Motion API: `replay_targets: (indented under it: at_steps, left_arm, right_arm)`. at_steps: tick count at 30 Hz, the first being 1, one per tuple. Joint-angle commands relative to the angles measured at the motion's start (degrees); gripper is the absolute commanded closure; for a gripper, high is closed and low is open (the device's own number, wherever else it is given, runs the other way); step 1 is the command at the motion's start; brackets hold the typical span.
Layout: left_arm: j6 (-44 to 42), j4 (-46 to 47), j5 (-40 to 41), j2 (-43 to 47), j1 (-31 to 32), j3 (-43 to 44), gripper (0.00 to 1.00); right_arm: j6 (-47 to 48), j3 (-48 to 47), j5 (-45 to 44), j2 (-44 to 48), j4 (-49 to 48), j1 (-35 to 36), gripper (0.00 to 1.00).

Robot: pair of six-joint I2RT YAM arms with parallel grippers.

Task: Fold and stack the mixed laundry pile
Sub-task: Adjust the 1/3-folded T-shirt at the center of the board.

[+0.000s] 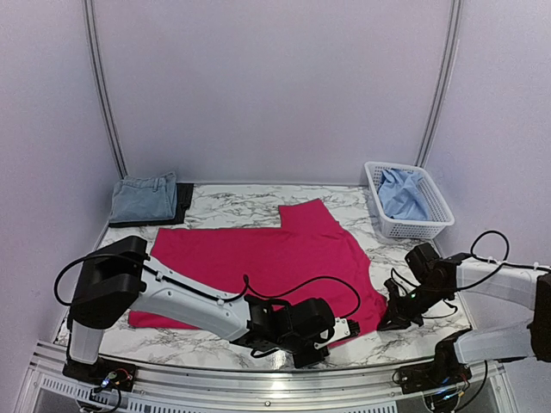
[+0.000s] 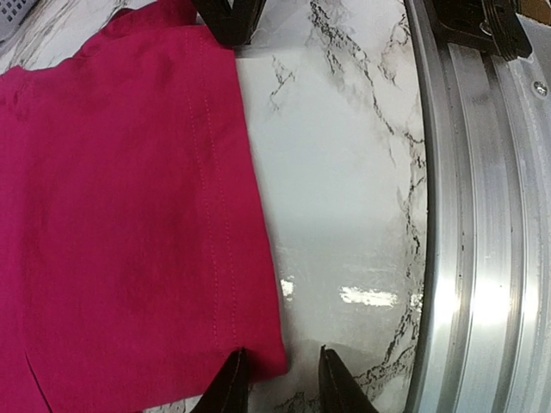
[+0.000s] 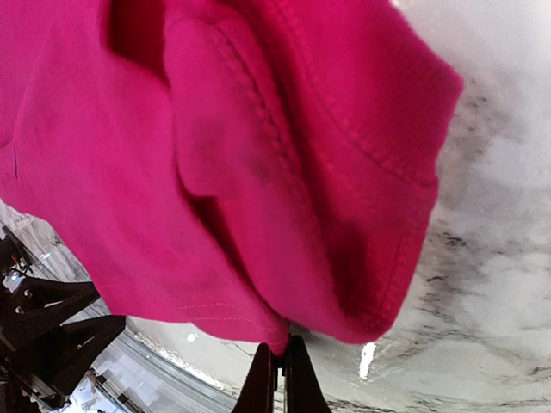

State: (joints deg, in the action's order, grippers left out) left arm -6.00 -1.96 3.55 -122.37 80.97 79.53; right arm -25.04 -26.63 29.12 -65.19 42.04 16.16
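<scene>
Pink-red cotton fills the middle of the white-and-grey marble counter: the bright pink-red cotton T-shirt lies spread flat, its hem at the left and one side along the near edge. There the left gripper sits with fingers spread, one on the cloth and one on bare marble, apparently lining up to take that edge. Toward the near right corner, the right gripper is pressed together on a bunched fold of the shirt's corner, likely so both ends can be lifted for a fold. At the far left corner a folded faded denim piece rests on a dark garment, which looks like a started stack. At the far right corner, a white slatted plastic basket holds a crumpled light blue shirt, not yet folded.
</scene>
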Motion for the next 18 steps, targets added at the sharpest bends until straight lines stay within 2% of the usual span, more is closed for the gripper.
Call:
replay_targets:
  at_steps: [1,5,10,18]
  left_arm:
    - [0.04,-2.53,0.59,-2.81,-0.23,1.1,0.74]
    - [2.1,-2.68,1.73,-2.22,-1.78,0.52,0.83]
    - [-0.08,-2.63,1.57,-0.2,-2.39,0.45,1.0]
    - [-0.86,-2.53,0.37,6.48,-3.41,-1.36,1.0]
  right_arm:
    - [0.49,-0.32,0.78,1.54,-0.26,-0.3,1.0]
    - [0.22,-1.04,1.43,3.54,1.12,-0.1,1.0]
    - [-0.21,-1.75,2.39,5.53,2.69,0.08,1.0]
    - [-2.28,-8.42,3.37,7.01,4.12,0.13,1.0]
